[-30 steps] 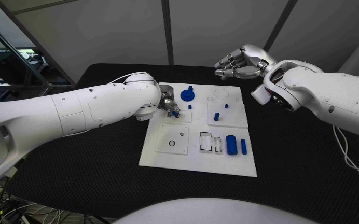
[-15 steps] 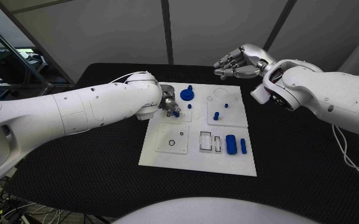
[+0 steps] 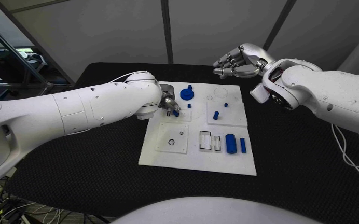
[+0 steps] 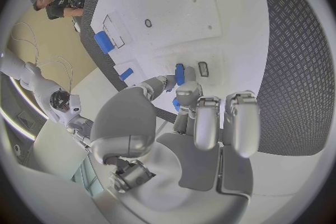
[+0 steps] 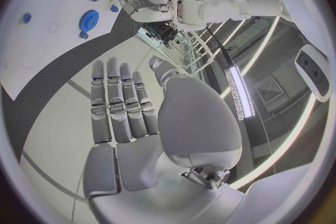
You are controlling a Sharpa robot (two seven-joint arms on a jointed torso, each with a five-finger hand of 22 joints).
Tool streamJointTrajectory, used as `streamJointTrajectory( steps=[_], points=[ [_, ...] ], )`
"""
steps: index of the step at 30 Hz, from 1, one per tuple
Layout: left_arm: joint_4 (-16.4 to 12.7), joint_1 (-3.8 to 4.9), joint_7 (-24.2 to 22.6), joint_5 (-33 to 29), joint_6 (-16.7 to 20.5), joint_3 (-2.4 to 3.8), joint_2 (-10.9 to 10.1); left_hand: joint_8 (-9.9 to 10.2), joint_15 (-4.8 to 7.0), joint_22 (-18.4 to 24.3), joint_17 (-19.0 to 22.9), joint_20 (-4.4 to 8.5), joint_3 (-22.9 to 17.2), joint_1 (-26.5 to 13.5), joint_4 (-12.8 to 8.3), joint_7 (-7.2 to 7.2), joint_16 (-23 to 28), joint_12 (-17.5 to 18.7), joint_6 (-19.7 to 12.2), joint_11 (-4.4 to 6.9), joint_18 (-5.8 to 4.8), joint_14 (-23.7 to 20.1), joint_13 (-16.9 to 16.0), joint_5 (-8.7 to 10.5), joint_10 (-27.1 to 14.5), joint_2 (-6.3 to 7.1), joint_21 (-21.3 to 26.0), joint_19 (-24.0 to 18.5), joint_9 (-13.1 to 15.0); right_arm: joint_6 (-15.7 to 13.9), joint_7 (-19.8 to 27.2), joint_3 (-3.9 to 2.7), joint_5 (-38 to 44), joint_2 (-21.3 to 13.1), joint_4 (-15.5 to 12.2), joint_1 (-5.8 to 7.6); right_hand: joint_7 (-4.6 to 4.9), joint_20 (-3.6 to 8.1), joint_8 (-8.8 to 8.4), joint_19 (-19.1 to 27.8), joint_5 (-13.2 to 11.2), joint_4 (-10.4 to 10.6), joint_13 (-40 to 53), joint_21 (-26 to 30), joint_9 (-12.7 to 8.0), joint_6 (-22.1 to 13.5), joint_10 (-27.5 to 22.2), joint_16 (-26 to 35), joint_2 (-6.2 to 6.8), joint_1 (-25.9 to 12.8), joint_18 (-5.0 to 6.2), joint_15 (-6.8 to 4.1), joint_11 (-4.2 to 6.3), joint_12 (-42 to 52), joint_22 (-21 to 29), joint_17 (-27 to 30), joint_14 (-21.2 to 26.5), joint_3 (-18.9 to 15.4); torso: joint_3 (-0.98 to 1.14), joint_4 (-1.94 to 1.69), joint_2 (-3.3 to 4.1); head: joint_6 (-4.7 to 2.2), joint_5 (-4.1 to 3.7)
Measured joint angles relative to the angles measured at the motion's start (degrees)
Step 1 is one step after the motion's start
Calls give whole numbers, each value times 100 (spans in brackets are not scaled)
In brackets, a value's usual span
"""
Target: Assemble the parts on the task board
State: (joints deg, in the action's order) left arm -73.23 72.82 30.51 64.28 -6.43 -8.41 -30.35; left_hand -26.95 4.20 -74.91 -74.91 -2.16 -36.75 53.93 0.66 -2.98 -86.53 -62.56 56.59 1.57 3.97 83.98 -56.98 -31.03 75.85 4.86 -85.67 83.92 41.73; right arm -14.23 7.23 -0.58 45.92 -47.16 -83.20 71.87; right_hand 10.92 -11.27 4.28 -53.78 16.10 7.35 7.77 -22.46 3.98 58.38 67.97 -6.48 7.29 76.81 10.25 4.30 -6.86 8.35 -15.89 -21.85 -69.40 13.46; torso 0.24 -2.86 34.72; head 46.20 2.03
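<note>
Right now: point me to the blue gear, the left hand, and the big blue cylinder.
blue gear [image 3: 186,95]: head view, on its toothed disc face.
left hand [image 3: 169,105]: head view, on the middle of the hand, over the task board.
big blue cylinder [image 3: 231,144]: head view, mid-length on its side.

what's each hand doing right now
Left hand: pinching a small blue part over the task board.
Right hand: open, holding nothing.

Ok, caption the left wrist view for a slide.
Left hand pinches a small blue part just above the white task board.
</note>
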Motion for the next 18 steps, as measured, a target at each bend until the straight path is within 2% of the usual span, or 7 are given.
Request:
streamJointTrajectory(
  steps=[4,7,18],
  points=[
    [-1,-1,0,0,31,-2,0,0,18,0,0,0,14,1,-15,0,0,-23,0,-15,0,19,0,0,15,0,-19,0,-2,0,1,0,0,0,-3,0,0,0,0,0,0,0,0,0,0,0,0,0,0,0,0,0,0,0,0,0,0,0,0,0,-1,-1,-3],
    [-35,-1,0,0,61,-2,-21,2,18,0,0,2,18,61,-32,-10,0,-23,-10,-15,0,20,13,8,15,-59,-19,2,-6,0,1,0,0,-3,-6,0,0,0,0,0,0,0,0,0,0,0,0,0,0,0,0,0,0,0,0,0,0,0,-1,0,-1,6,-3],
    [-269,-9,0,1,336,-9,-216,11,40,0,0,21,38,61,-55,14,0,-23,14,4,0,-2,40,-21,36,-59,-45,21,-17,0,1,0,1,-12,2,0,0,0,0,0,0,0,1,0,0,0,0,0,0,0,0,0,0,0,-1,0,0,0,-5,-7,-3,13,-10]
  ],
)
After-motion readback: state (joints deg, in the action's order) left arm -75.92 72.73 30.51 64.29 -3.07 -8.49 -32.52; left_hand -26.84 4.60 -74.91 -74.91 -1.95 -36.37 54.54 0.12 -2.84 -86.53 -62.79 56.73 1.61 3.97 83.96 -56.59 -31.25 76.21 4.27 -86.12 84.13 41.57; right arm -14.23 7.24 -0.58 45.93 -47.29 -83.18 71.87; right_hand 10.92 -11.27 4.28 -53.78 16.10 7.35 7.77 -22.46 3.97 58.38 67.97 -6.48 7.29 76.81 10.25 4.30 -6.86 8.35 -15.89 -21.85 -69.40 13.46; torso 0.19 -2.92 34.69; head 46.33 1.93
